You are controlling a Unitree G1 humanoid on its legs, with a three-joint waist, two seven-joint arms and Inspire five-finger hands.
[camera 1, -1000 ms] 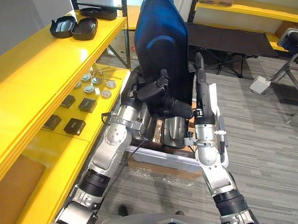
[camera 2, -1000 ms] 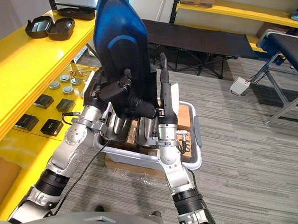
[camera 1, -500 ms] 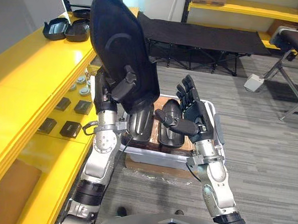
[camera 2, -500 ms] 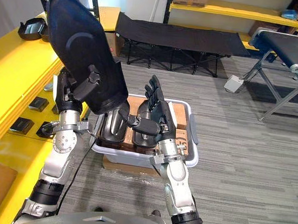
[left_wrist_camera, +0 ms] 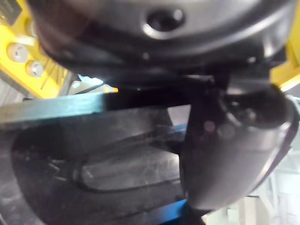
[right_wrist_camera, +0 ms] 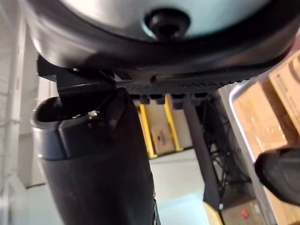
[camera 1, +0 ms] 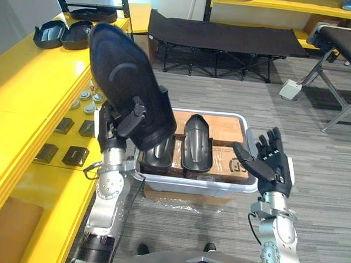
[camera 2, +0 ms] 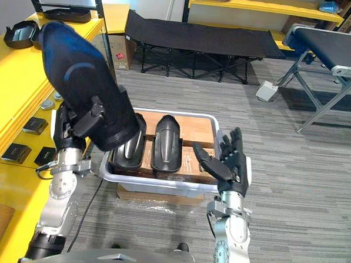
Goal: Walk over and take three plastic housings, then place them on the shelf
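**Housing 1:** a large, glossy black oval plastic housing (camera 1: 122,81) is clamped in the left hand (camera 1: 133,116), with the thumb across its lower face. It is raised on end and tilted, its upper end leaning far-left over the edge of the yellow shelf (camera 1: 31,82).

**Housings 2 and 3:** one matching black housing (camera 1: 196,143) and a second (camera 1: 161,154) to its left lie side by side, hollow side up, in the pale plastic bin (camera 1: 247,120). The second is partly hidden behind Housing 1.

**On the shelf:** two black shells (camera 1: 48,33) lie hollow side up, touching, at the far left.
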